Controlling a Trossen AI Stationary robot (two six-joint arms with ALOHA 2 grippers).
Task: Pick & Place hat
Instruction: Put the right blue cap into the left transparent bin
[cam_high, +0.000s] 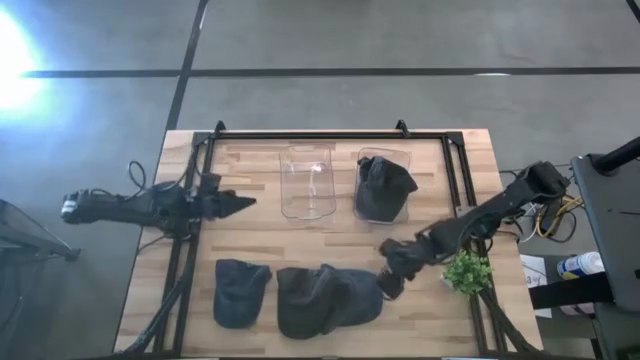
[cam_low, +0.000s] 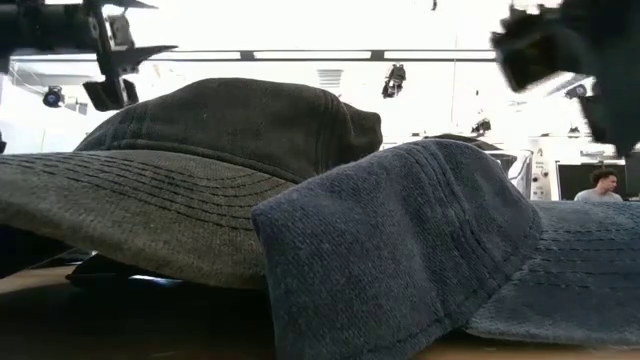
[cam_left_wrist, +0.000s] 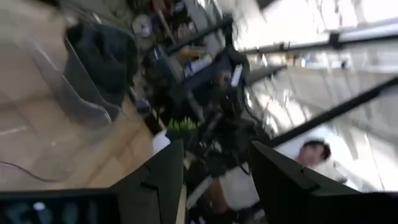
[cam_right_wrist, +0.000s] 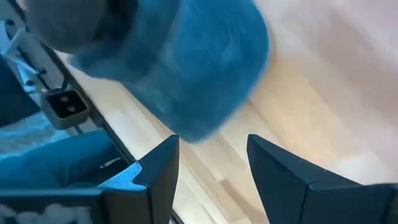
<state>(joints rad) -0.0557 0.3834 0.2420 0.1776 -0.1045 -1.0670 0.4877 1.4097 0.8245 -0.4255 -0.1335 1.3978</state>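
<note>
Three hats lie by their brims and crowns along the table's near edge: a dark blue hat (cam_high: 240, 290), a dark grey hat (cam_high: 305, 300) (cam_low: 220, 150) and a blue hat (cam_high: 355, 295) (cam_low: 400, 250) (cam_right_wrist: 186, 68) overlapping it. Another dark hat (cam_high: 383, 187) sits in the right clear bin. My right gripper (cam_high: 388, 280) (cam_right_wrist: 211, 146) is open, just right of the blue hat and above the wood, touching nothing. My left gripper (cam_high: 248, 202) (cam_left_wrist: 214, 152) is open and hovers over the table's left part, left of the bins.
An empty clear bin (cam_high: 306, 180) stands at the far side beside the bin with the hat. A small green plant (cam_high: 467, 270) sits at the right edge near my right arm. Black frame rails (cam_high: 195, 200) run along the left, right and far sides. Bare wood (cam_high: 330, 240) lies mid-table.
</note>
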